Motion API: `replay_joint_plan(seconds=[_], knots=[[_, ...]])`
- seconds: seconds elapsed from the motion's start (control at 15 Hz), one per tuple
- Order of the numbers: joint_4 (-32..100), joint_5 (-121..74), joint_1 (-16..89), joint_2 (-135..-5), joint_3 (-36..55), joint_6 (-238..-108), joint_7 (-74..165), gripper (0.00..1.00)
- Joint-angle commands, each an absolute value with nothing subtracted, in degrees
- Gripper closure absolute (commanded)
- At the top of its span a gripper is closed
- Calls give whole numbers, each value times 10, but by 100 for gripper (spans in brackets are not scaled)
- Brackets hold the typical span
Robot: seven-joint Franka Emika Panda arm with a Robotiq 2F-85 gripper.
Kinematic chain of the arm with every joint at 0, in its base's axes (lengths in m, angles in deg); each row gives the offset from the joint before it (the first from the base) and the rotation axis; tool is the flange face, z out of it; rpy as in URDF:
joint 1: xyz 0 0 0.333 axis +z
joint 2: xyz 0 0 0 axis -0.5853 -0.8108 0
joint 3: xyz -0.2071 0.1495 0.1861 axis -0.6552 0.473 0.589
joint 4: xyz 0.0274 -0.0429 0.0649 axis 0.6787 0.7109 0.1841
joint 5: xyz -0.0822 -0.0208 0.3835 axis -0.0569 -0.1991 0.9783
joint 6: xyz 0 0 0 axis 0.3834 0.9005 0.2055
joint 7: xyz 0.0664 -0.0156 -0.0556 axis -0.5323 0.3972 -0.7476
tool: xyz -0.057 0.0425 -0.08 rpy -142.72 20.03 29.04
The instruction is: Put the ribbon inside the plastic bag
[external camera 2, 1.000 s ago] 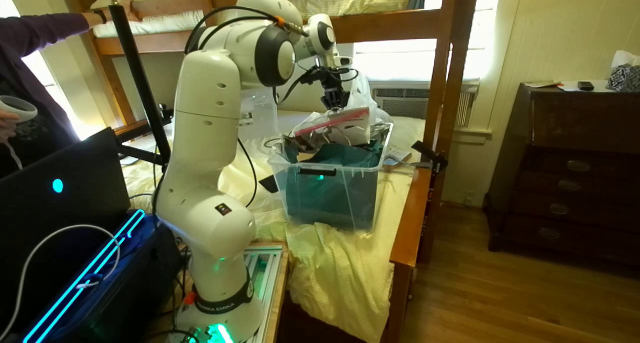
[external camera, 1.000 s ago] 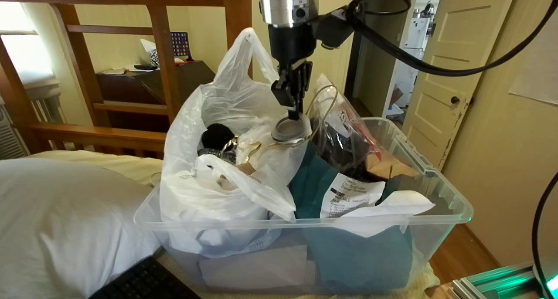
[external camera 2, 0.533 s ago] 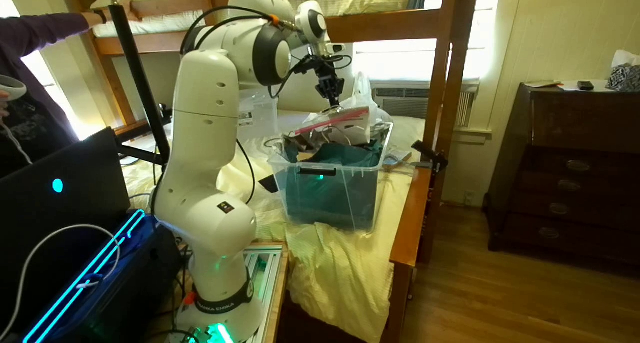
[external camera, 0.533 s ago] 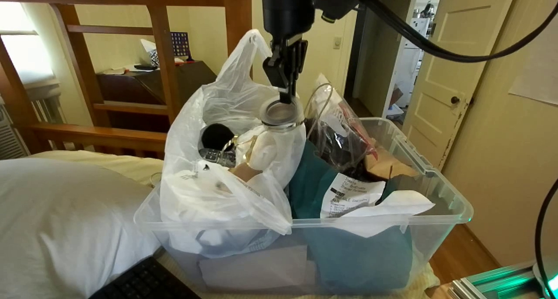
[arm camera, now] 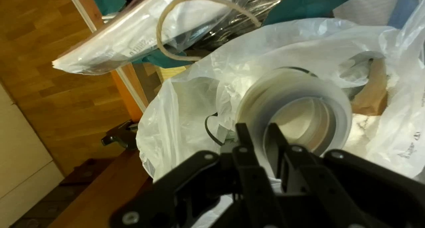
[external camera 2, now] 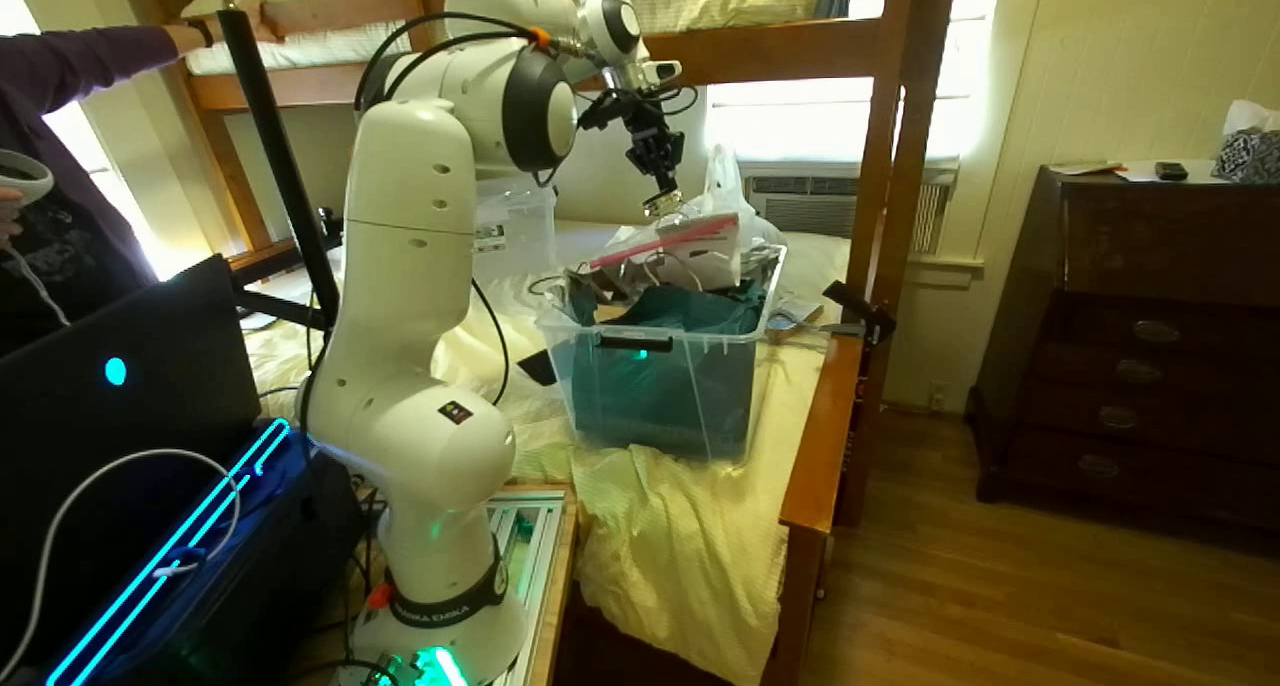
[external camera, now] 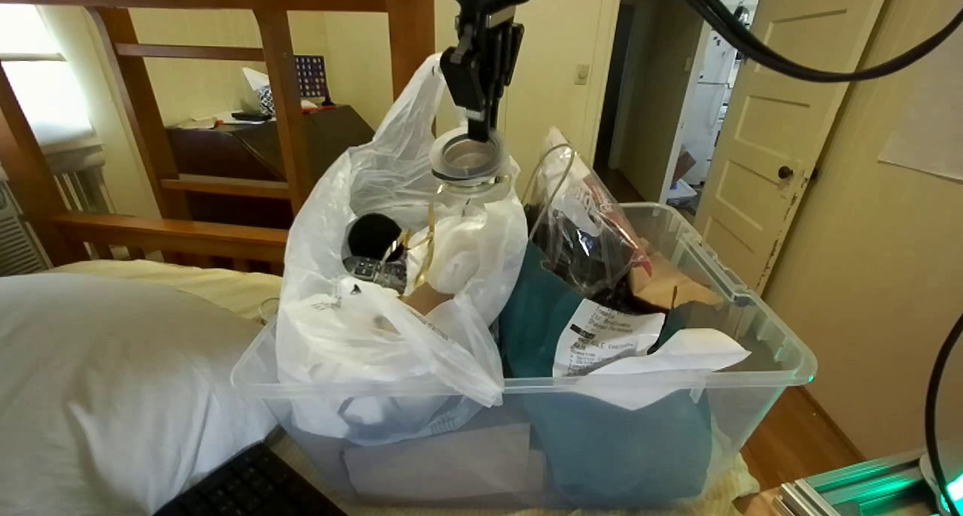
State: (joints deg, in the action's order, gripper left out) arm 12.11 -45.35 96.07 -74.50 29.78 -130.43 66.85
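The ribbon, a pale translucent ring-shaped roll [external camera: 469,176], hangs tilted below my gripper [external camera: 481,129] in an exterior view. It also shows in an exterior view [external camera 2: 662,206]. In the wrist view my gripper [arm camera: 257,125] is shut on the ribbon [arm camera: 292,85], one finger inside the ring and one outside. The white plastic bag [external camera: 323,223] stands open in the clear bin, its rear handle upright. It also shows in the wrist view [arm camera: 172,118] under the ribbon and in an exterior view [external camera 2: 728,181]. The ribbon is over the bag's right part, above its contents.
The clear bin [external camera: 782,362] also holds a teal bag [external camera: 534,320] and a clear bag with dark contents [external camera: 590,230]. Inside the plastic bag lie a black round object [external camera: 374,238] and a remote [external camera: 376,271]. A keyboard [external camera: 248,486] lies beside the bin.
My gripper has risen and moved a little left in an exterior view, lifting the ribbon from the bag's right edge. The bag's front handle has sunk slightly.
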Motion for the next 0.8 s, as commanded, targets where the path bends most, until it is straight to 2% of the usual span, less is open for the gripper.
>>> replay_joint_plan(seconds=[0.0, 0.73], knots=[[105, -459, 961, -751, 299, -1324, 659, 96], [274, -383, 928, -621, 311, -1725, 695, 96]])
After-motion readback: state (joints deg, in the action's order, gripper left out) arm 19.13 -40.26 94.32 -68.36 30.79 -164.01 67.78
